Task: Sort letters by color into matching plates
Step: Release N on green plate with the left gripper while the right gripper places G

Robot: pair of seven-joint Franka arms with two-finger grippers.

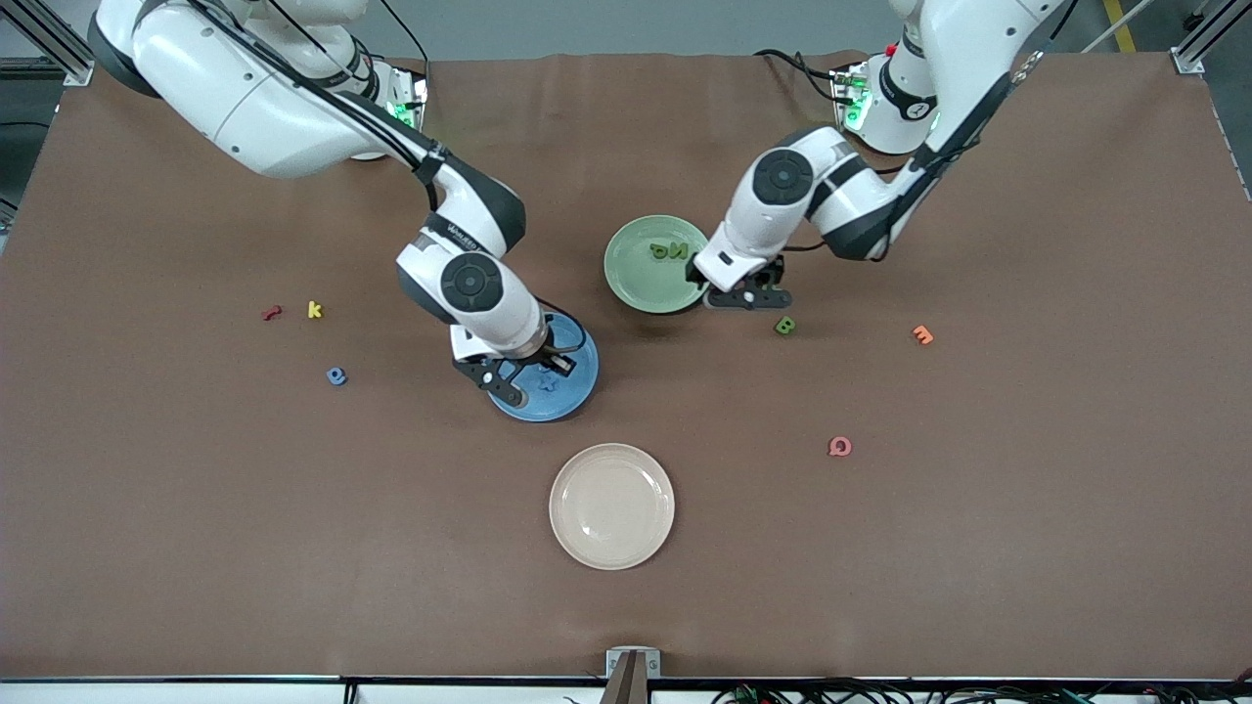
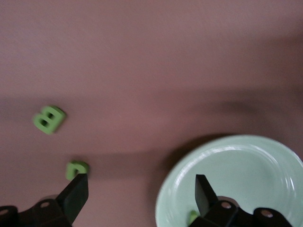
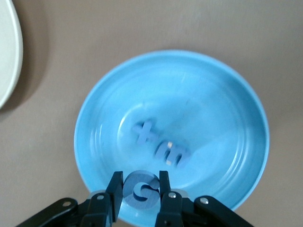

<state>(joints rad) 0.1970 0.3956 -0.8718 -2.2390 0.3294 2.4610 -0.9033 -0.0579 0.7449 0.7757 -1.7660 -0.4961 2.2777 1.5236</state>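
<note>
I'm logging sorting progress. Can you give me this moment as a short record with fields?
blue plate: holds two blue letters, an x and an m
right gripper: over the blue plate, shut on a blue G
green plate: holds two green letters
left gripper: open, over the green plate's edge
green B: on the table, outside the plate
small green letter: on the table by the left gripper
loose blue letter: on the table toward the right arm's end
beige plate: nothing on it
</note>
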